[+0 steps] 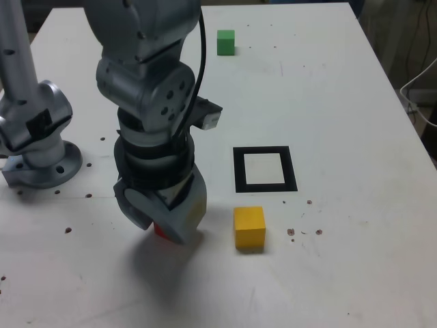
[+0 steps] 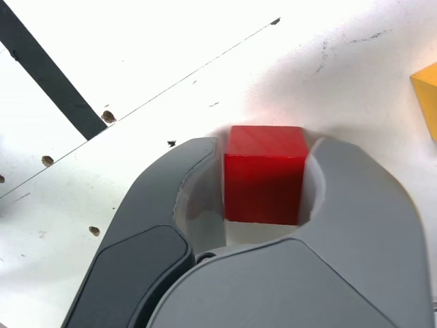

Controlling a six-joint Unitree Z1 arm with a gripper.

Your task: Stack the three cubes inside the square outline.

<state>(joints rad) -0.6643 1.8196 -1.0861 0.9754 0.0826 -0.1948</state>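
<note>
The red cube (image 2: 265,174) sits on the white table between my gripper's (image 2: 266,147) two grey jaws, which press against its two sides. In the exterior view only a sliver of the red cube (image 1: 161,231) shows under the gripper (image 1: 164,222), low at the table. The yellow cube (image 1: 249,227) stands to the exterior view's right of the gripper, just in front of the square outline (image 1: 239,171), whose white centre holds nothing. One corner of the yellow cube (image 2: 427,96) shows in the wrist view. The green cube (image 1: 226,42) rests far back on the table.
The arm's grey base (image 1: 41,160) is bolted down at the exterior view's left. A straight black stripe (image 2: 41,68) crosses the table in the wrist view. Small dark specks (image 1: 300,231) dot the white table (image 1: 341,102). Cables (image 1: 420,82) hang past its right edge.
</note>
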